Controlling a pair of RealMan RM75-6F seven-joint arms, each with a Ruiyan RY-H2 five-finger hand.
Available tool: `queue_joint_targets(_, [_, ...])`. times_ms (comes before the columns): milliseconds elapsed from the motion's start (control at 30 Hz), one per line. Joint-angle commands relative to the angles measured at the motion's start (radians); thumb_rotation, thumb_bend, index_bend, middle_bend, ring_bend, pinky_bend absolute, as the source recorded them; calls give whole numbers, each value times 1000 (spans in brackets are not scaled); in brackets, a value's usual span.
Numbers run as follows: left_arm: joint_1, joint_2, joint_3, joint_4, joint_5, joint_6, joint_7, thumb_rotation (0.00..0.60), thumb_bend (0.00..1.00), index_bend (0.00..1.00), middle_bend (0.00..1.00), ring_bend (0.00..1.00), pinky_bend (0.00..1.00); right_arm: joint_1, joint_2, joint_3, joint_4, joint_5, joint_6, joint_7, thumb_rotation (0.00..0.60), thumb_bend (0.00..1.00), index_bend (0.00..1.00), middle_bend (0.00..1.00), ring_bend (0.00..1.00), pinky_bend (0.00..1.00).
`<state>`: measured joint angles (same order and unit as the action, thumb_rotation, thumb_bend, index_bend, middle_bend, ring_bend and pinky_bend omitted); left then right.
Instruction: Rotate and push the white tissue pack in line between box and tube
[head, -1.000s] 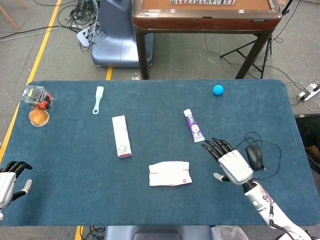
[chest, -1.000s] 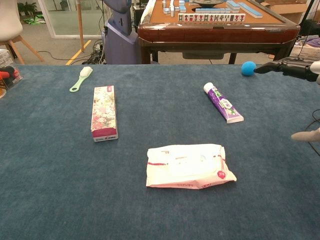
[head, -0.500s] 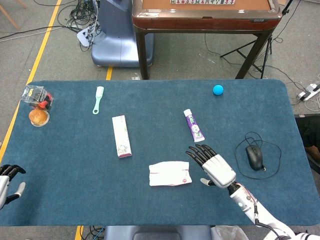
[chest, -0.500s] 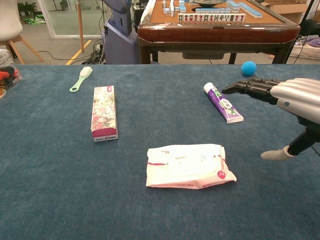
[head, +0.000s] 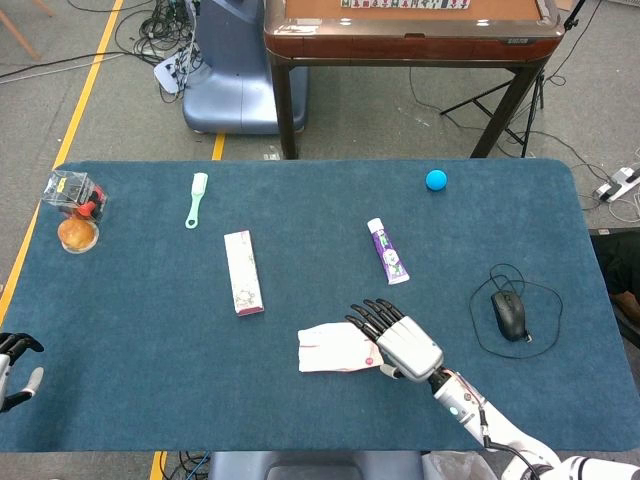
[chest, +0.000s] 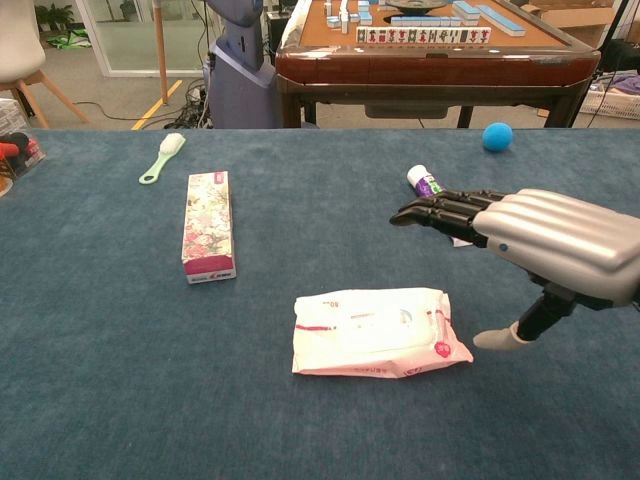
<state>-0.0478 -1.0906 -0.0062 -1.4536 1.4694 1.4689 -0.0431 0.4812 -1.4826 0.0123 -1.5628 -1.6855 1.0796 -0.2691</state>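
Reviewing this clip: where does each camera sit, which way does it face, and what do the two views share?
Head view: high above the near edge, looking steeply down on the table; shows right hand and arm, left hand at the left edge.
Chest view: low at the near edge, looking across the table; shows only the right hand.
Shared: tissue pack, box, tube.

White tissue pack (head: 338, 348) w/ pink print lies flat on the blue table (head: 150, 350), long side running left-right, nearer the front edge than box and tube. Floral box (head: 243, 272) lies lengthwise, front-to-back, up-left of the pack. Purple-white tube (head: 386, 251) lies up-right, cap end away from the robot.
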Motion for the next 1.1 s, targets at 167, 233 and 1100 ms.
queue_joint_targets(167, [6, 6, -4, 4, -4, 6, -14, 600, 335, 429, 352, 250, 416, 28, -40, 7, 10, 29, -36, -45, 600, 0, 0, 18, 0, 116])
queue_joint_targets(233, [9, 9, -7, 6, -8, 9, -21, 600, 335, 430, 352, 250, 416, 33, -50, 9, 15, 36, -42, -56, 600, 0, 0, 17, 0, 116])
queue_joint_targets(1100, [64, 36, -12, 23, -12, 74, -70, 600, 335, 434, 357, 251, 416, 94, -159, -22, 136, 22, -55, 9, 600, 0, 0, 5, 0, 112])
